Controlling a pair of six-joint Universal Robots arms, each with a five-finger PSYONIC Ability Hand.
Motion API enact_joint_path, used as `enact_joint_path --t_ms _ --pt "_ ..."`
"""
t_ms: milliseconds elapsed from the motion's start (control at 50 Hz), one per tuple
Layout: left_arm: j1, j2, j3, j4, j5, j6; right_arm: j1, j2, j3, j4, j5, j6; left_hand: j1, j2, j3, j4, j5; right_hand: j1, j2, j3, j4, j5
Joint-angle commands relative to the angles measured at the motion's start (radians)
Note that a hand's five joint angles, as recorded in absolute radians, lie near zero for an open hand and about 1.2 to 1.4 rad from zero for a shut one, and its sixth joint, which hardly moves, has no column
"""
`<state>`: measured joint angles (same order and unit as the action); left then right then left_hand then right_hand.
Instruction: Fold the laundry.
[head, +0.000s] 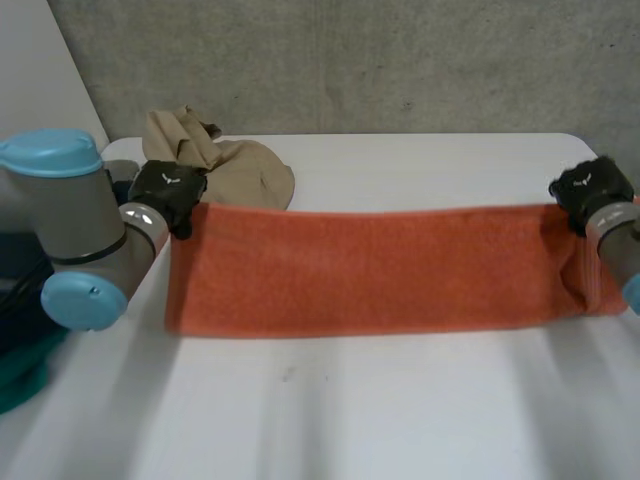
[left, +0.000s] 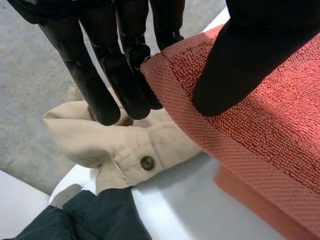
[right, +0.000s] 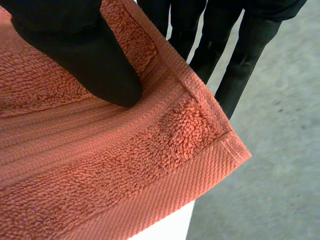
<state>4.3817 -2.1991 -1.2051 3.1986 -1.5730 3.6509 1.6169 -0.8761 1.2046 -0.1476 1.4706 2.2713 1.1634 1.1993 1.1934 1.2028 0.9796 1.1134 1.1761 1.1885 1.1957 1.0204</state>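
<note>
Left robot hand (head: 168, 196) and right robot hand (head: 590, 190) each pinch a corner of the orange towel (head: 370, 270), pulling it taut over the table (head: 400, 410) for a straight fold

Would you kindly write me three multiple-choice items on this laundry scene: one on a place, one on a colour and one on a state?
1. Where does the beige garment lie?
A) just beyond the left hand, at the far side of the table
B) on the towel's middle
C) in a basket

2. What colour is the towel?
A) blue
B) orange
C) white

3. How does the right hand meet the towel?
A) flat on its middle
B) clear of it
C) pinching a corner

Answers:
1 A, the head view shows it there.
2 B, it is orange in every view.
3 C, the right wrist view shows the thumb on top and the fingers beneath.
</note>
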Motion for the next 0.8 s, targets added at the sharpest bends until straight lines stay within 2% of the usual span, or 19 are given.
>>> enact_joint_path --t_ms 20,120,160,200,380,440,580,660,800 --pt "0.002 -0.004 0.162 0.078 -0.053 -0.051 0.015 0.039 -0.223 -0.110 0.013 0.054 0.233 0.197 0.203 0.193 0.242 0.283 0.220 0.208 0.201 0.201" --pt "0.028 0.108 0.226 0.285 -0.070 -0.161 0.015 -0.063 -0.347 -0.226 0.053 0.207 0.233 0.197 0.203 0.193 0.242 0.283 0.220 0.208 0.201 0.201" --pt "0.042 0.159 0.239 0.414 -0.062 -0.234 0.014 -0.122 -0.349 -0.289 0.051 0.316 0.233 0.197 0.203 0.193 0.242 0.283 0.220 0.208 0.201 0.201" --pt "0.045 0.182 0.243 0.435 -0.055 -0.264 0.011 -0.152 -0.346 -0.319 0.040 0.370 0.233 0.197 0.203 0.193 0.242 0.283 0.220 0.208 0.201 0.201" --pt "0.052 0.176 0.204 0.252 -0.002 -0.290 0.017 -0.170 -0.275 -0.233 -0.018 0.360 0.233 0.197 0.203 0.193 0.242 0.283 0.220 0.208 0.201 0.201" --pt "0.059 0.174 0.148 0.242 0.004 -0.290 0.018 -0.167 -0.244 -0.213 -0.027 0.353 0.233 0.197 0.203 0.193 0.242 0.283 0.220 0.208 0.201 0.201" --pt "0.061 0.185 -0.057 0.245 0.039 -0.276 0.008 -0.139 -0.114 -0.133 -0.110 0.321 0.233 0.197 0.203 0.193 0.242 0.283 0.220 0.208 0.201 0.201" --pt "0.064 0.209 -0.191 0.221 0.076 -0.252 -0.009 -0.138 -0.025 -0.055 -0.141 0.266 0.233 0.197 0.203 0.193 0.242 0.283 0.220 0.208 0.201 0.201" --pt "0.098 0.327 -0.451 -0.003 0.106 -0.106 -0.080 -0.208 0.156 0.228 -0.138 0.087 0.233 0.197 0.203 0.193 0.242 0.283 0.220 0.208 0.201 0.201"
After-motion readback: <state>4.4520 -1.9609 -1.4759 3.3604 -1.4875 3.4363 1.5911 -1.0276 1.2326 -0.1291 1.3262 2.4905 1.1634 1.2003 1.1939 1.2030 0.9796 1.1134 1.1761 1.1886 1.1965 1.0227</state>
